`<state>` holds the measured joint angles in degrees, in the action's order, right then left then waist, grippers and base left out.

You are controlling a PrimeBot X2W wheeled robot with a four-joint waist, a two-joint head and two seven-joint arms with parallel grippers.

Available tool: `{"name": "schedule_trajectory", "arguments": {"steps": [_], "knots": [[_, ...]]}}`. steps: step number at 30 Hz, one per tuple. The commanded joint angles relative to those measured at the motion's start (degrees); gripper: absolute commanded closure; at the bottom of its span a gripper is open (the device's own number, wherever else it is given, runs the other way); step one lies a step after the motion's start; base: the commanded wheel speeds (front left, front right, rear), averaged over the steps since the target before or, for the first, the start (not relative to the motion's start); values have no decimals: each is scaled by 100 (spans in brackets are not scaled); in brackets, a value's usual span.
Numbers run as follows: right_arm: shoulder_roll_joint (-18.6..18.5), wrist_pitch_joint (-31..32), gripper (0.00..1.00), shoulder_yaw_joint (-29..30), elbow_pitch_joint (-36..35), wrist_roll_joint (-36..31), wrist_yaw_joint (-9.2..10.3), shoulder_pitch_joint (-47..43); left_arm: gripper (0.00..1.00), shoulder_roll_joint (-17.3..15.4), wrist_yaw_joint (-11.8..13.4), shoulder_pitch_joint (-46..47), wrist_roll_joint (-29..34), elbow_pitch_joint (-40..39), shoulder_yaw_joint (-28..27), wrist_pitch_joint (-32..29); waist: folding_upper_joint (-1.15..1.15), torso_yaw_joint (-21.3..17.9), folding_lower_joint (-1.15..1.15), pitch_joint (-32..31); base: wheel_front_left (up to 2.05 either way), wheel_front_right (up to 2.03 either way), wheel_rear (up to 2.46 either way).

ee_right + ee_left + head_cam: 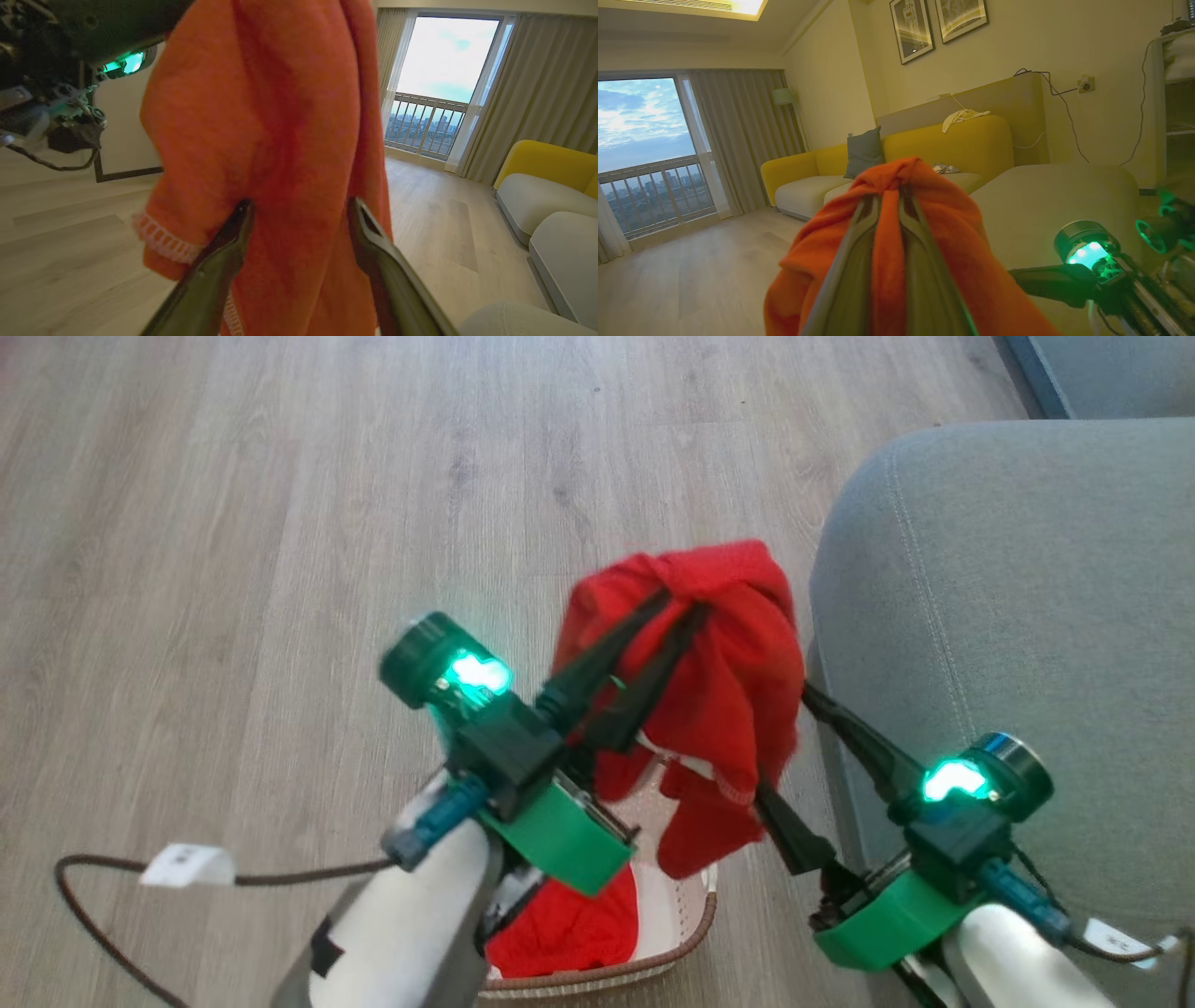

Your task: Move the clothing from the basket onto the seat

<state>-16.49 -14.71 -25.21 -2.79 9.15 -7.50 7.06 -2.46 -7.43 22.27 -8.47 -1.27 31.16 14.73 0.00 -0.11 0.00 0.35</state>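
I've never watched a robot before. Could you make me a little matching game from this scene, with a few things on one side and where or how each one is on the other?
Things:
1. lifted red garment
2. basket
3. seat
4. right jaws

Place or state:
A. grey-green, on the robot's right side
B. on the floor, with more red cloth inside
C. open, one finger on either side of the lifted red garment
D. pinched in the left jaws, hanging above the basket

Pairs: 1-D, 2-B, 3-A, 4-C
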Motion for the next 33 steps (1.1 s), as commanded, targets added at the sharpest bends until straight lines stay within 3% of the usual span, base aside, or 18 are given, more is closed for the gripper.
{"name": "schedule_trajectory", "arguments": {"steps": [1,6,15,27,32,33], "knots": [[-54,-29,0,-149,-110,57,1,283,100,-81,-4,258,25,-217,-79,27,0,14,0,1,0,0,0],[-167,-29,0,-462,80,-170,1,534,100,-122,-4,287,-26,-201,240,27,0,46,0,21,0,0,0],[212,-29,0,-364,625,-521,1,820,100,-118,-5,291,-103,-93,573,27,0,133,0,10,0,0,0],[542,-29,0,-802,1040,-885,1,1160,100,-79,-5,269,-224,9,815,27,0,266,0,-71,0,0,0],[697,-29,0,-731,1127,-962,1,1175,100,-72,-5,258,-246,16,866,27,0,317,0,-105,0,0,0],[725,-29,83,-708,1179,-952,1,1162,100,-70,-5,248,-250,21,869,27,0,330,0,-117,0,0,0]]}}
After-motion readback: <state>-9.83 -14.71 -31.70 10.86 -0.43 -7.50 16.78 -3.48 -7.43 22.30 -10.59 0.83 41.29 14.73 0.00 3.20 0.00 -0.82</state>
